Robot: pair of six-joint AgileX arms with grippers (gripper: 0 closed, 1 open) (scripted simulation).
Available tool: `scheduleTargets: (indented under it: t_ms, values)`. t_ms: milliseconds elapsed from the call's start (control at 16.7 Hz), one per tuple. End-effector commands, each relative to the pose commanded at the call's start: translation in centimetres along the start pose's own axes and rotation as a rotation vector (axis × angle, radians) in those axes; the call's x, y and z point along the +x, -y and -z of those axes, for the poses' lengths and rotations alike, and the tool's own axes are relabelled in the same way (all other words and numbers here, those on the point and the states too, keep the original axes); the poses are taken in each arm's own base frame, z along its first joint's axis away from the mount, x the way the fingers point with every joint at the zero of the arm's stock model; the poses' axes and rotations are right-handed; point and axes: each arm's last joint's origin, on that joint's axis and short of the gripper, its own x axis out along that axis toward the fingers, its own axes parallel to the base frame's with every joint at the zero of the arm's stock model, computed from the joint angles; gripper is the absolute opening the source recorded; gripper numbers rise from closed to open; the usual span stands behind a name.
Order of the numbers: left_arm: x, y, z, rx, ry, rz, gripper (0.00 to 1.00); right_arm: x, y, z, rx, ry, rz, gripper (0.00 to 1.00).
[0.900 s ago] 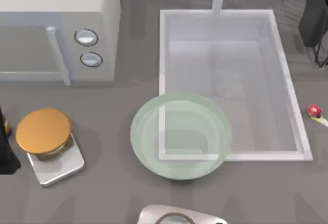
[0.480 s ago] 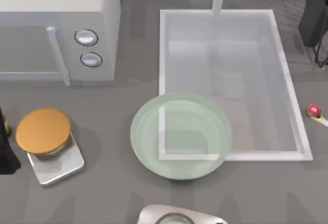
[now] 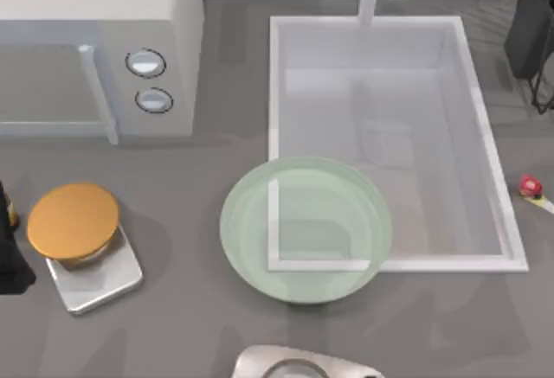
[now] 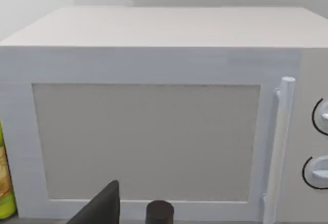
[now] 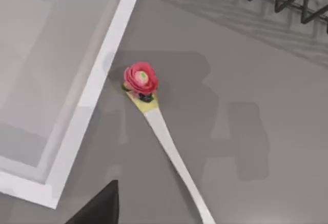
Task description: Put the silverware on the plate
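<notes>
Beside the sink's rim (image 5: 97, 88), the spoon (image 5: 164, 134) lies near dark fingers (image 5: 100, 206).

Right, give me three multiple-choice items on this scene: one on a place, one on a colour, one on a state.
1. Where does the silverware lie?
A. on the counter beside the sink's right rim
B. in the sink
C. on the plate

2. What colour is the knob on the silverware's end?
A. blue
B. red-pink
C. black

3. What is the state of the plate?
A. stacked with food
B. bare, overlapping the sink's corner
C. upside down on the microwave

Key: 1 A, it rests on grey counter outside the rim. 2 B, the right wrist view shows it. 3 B, the sink's rim shows through it.
</notes>
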Motion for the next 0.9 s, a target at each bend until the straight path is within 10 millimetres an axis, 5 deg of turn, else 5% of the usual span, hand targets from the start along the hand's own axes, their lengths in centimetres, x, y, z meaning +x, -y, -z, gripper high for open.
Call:
scheduleTargets:
  t_ms: [300,600,900]
  values:
    - [0.0,0.0,0.0,0.0,0.0,0.0,1.0,6.2,1.9,-4.4,-0.175,-0.382,-0.193,1.0]
    - [0.0,0.0,0.0,0.0,0.0,0.0,1.0,12.0,3.1,-6.6,-0.3,-0.601,-0.354,1.0]
    - [0.0,0.0,0.0,0.0,0.0,0.0,1.0,14.6,3.5,-7.2,-0.349,-0.671,-0.419,1.0]
